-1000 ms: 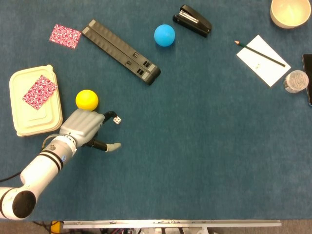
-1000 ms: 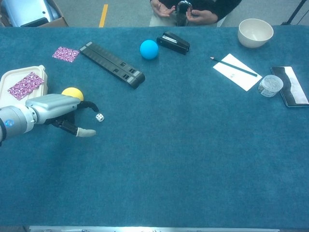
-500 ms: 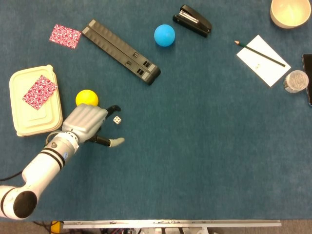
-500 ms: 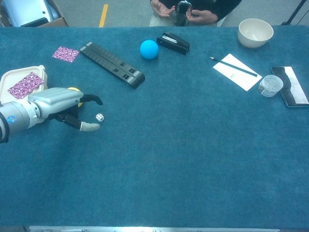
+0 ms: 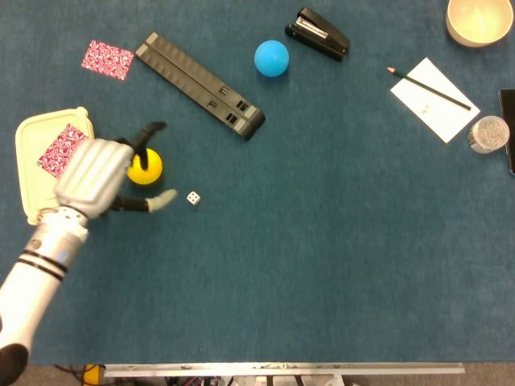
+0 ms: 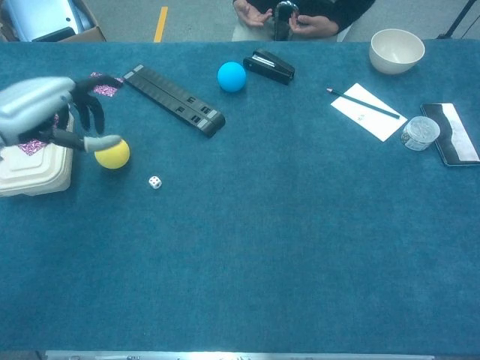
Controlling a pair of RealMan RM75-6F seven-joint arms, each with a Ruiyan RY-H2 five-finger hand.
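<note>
One yellow ball point(image 5: 146, 166) lies on the blue cloth table point(image 5: 322, 241), just beside the right edge of one cream lidded box point(image 5: 32, 153); one small white die point(image 5: 193, 197) sits near it on the side away from the box, apart from it; the left hand point(image 5: 100, 175) hangs over the ball with its fingers spread wide and nothing in its grasp; in the chest view the hand point(image 6: 46, 109) is raised above the box, a pale fingertip close to the top of the ball point(image 6: 112, 154), and whether it touches I cannot tell; a dark finger points away from the robot, towards the long black bar point(image 5: 199, 84); the forearm runs down to the lower left corner of the head view; the right hand shows in neither view.

Two patterned red-and-white cards are present, one on the box lid point(image 5: 61, 149) and one on the cloth point(image 5: 107, 59) beyond it; further off lie one blue ball point(image 5: 272, 58), one black stapler point(image 5: 317, 34), one cream bowl point(image 5: 478, 20), one sheet of paper point(image 5: 434, 100) with one pencil point(image 5: 428, 88) across it, and one clear plastic cup point(image 5: 487, 133).
</note>
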